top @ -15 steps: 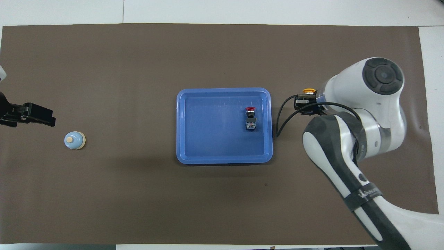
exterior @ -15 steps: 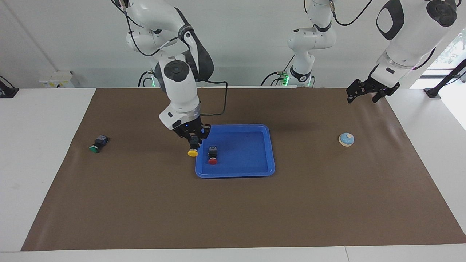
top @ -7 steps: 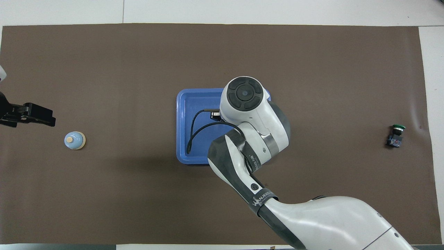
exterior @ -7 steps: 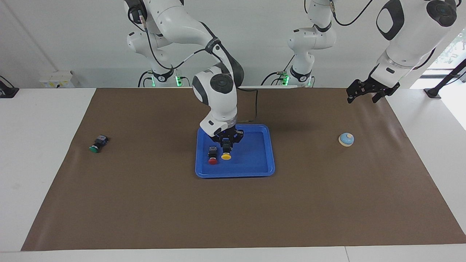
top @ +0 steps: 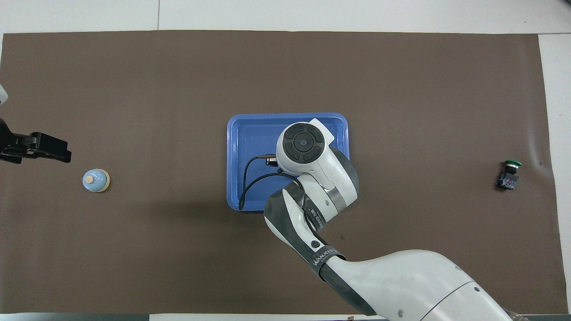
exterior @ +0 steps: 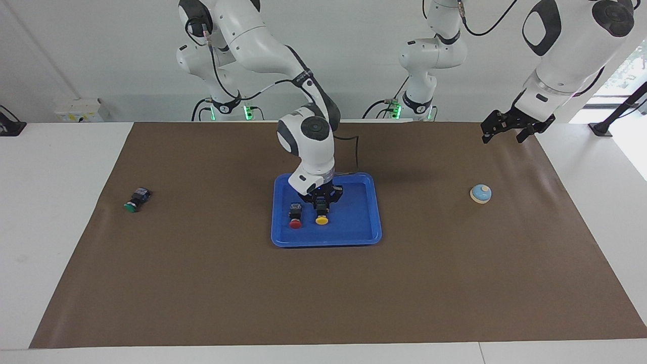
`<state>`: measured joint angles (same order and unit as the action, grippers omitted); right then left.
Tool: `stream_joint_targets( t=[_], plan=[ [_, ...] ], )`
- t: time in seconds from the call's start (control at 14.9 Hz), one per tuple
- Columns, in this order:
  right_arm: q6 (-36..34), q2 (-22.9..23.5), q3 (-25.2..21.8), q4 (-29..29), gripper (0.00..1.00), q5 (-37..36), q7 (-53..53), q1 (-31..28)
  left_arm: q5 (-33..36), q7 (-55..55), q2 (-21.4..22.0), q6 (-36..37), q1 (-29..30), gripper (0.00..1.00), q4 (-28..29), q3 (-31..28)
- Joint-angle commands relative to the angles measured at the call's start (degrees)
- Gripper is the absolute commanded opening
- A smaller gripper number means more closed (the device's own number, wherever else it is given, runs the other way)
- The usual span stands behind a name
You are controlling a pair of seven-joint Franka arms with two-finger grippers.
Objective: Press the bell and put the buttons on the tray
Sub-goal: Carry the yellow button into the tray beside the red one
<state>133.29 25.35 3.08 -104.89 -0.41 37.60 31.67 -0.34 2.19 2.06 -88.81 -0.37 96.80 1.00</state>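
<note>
Holding the yellow button (exterior: 321,219) clamped in our right gripper (exterior: 321,202), we hovered low over the blue tray (exterior: 371,212), just beside the red button (exterior: 295,223) lying inside. Our left gripper (exterior: 508,130) waited, fingers apart, above the worktop near the bell (exterior: 480,193).

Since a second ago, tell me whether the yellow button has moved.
Yes. The right gripper, shut on the yellow button, carried it from outside the blue tray's rim to over the tray, beside the red button.
</note>
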Motion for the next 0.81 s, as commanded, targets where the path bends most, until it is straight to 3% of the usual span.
stream_joint_targets(
  t=[0.0,0.07,0.27,0.47,0.74],
  plan=[
    [0.48,-1.45,0.0,-2.25,0.27,-0.82,4.56,-0.03,0.87,-0.61,0.75,0.92,-0.07,1.0,0.23,-0.04],
    [0.13,-1.45,0.0,-2.07,0.99,-0.91,6.06,0.06,0.87,-0.61,0.75,0.92,-0.07,1.0,0.23,-0.04],
    [-6.52,-1.54,-0.09,2.13,1.0,-0.74,9.15,0.68,0.87,-0.7,0.75,1.01,-0.07,1.0,0.23,-0.04],
    [-12.95,-4.95,-1.14,5.05,1.0,-0.56,9.42,-1.51,0.87,-0.61,0.84,0.92,-0.07,1.0,0.15,-0.04],
    [-18.67,-11.63,-1.41,4.35,1.0,-0.82,3.56,-11.33,0.87,-0.7,1.19,1.01,-0.07,1.0,0.23,-0.04]
  ],
)
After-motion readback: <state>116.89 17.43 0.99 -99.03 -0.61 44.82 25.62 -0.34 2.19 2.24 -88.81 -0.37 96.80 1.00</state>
